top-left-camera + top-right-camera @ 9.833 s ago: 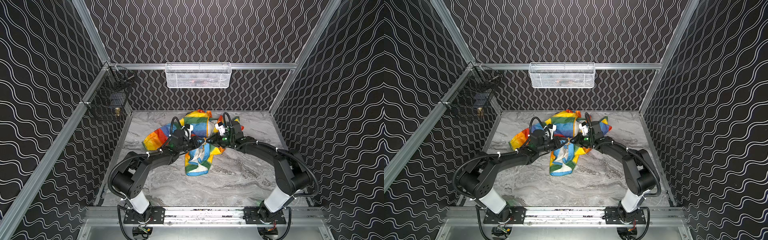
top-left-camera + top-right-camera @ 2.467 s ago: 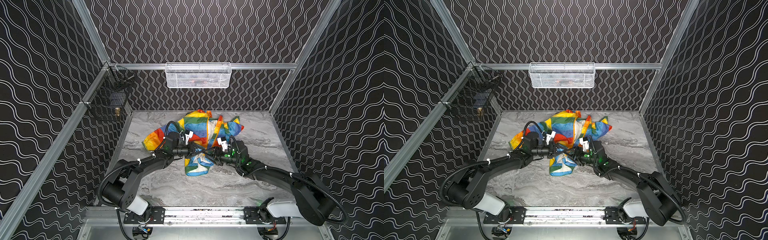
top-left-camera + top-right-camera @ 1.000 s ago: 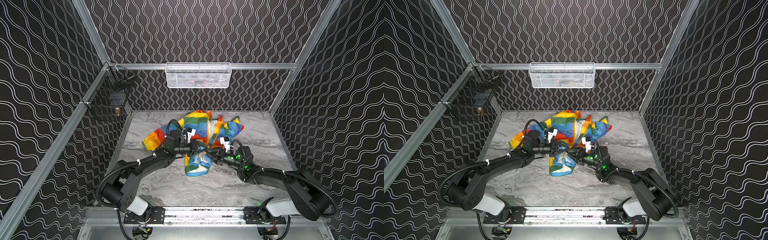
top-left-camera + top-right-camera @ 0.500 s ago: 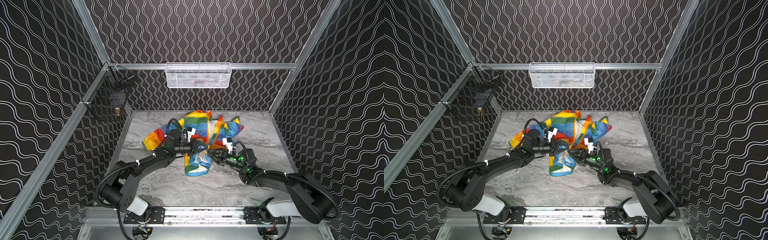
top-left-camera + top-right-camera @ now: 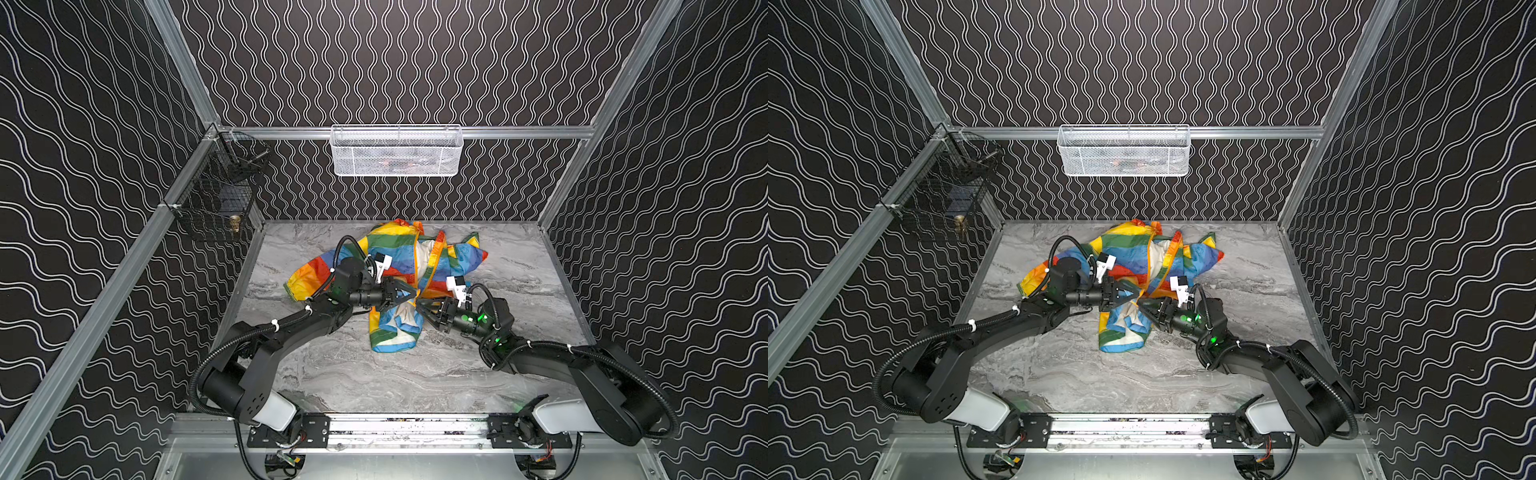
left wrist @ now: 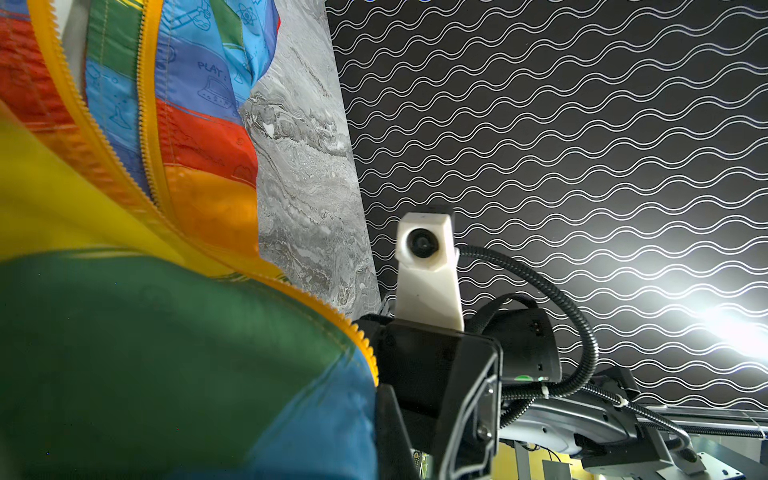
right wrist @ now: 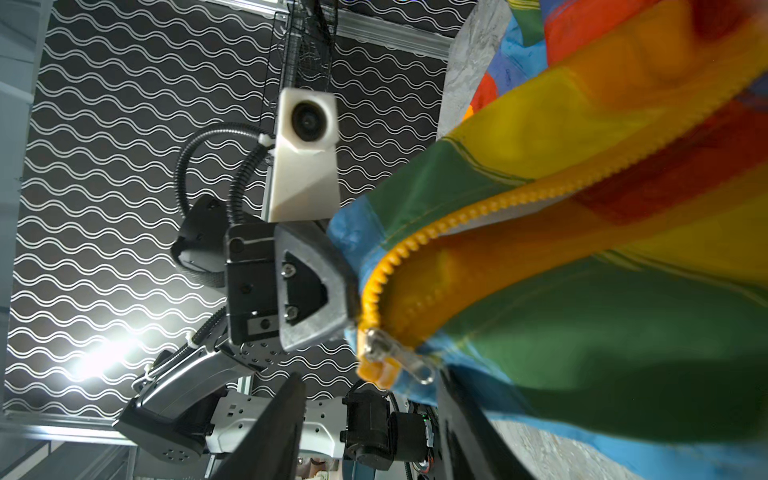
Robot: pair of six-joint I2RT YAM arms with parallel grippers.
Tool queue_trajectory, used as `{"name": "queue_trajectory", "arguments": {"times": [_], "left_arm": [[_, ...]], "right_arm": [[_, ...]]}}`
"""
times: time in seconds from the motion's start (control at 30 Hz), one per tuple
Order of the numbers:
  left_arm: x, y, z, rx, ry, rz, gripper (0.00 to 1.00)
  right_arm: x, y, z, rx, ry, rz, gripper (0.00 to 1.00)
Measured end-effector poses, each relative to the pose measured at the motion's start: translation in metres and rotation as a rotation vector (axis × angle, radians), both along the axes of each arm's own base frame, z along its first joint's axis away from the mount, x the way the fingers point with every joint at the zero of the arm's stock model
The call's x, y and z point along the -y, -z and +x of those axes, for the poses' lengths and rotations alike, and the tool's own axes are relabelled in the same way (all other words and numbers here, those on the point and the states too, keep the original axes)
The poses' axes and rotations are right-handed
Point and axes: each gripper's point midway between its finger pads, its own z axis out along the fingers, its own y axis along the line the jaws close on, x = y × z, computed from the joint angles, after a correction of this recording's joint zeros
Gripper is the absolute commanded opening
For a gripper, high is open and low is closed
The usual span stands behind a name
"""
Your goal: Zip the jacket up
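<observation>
Small shiny rainbow-striped rain jacket point(image 5: 395, 253) point(image 5: 1129, 249) lies crumpled on the grey marble-pattern tabletop point(image 5: 374, 374), back-centre in both top views. Hem end points toward the arm bases, one sleeve is out to the left, the rest is bunched to the right

Front is open up top: white lining point(image 5: 424, 255) shows between the two orange edges

Left gripper point(image 5: 411, 293) point(image 5: 1136, 296) comes in low from the left, jaws together and clamped on the jacket's front edge. Right wrist view shows its grey finger point(image 7: 316, 286) pressed onto blue fabric right beside the bottom end of the zipper

Right gripper point(image 5: 422, 311) point(image 5: 1144, 313) faces it from the right, tips almost meeting the left's. Jaws are apart, nothing pinched

Right wrist view: orange plastic-toothed zipper point(image 7: 457, 216) curves down to its slider point(image 7: 374, 345) at the bottom end, with a clear pull tab point(image 7: 411, 365) hanging off it. The tab sits just beside one black finger point(image 7: 461, 415) of the right gripper point(image 7: 370, 390), contact unclear. Can't tell if both zipper halves are seated in the slider

Left wrist view: green and blue fabric fills the near field and hides that gripper's own fingers

White wire basket point(image 5: 397, 151) hangs on the back rail, black wire basket point(image 5: 216, 203) on the left wall, both well apart from the jacket
</observation>
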Motion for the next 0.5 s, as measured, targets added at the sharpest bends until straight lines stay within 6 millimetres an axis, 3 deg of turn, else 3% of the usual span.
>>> {"name": "queue_trajectory", "arguments": {"times": [0.2, 0.5], "left_arm": [[0.0, 0.0, 0.0, -0.001, 0.0, 0.0, 0.0], [0.0, 0.0, 0.0, -0.001, 0.0, 0.0, 0.0]], "right_arm": [[0.004, 0.004, 0.002, -0.017, 0.012, -0.001, 0.42], [0.008, -0.006, 0.008, 0.009, 0.031, 0.003, 0.49]]}}
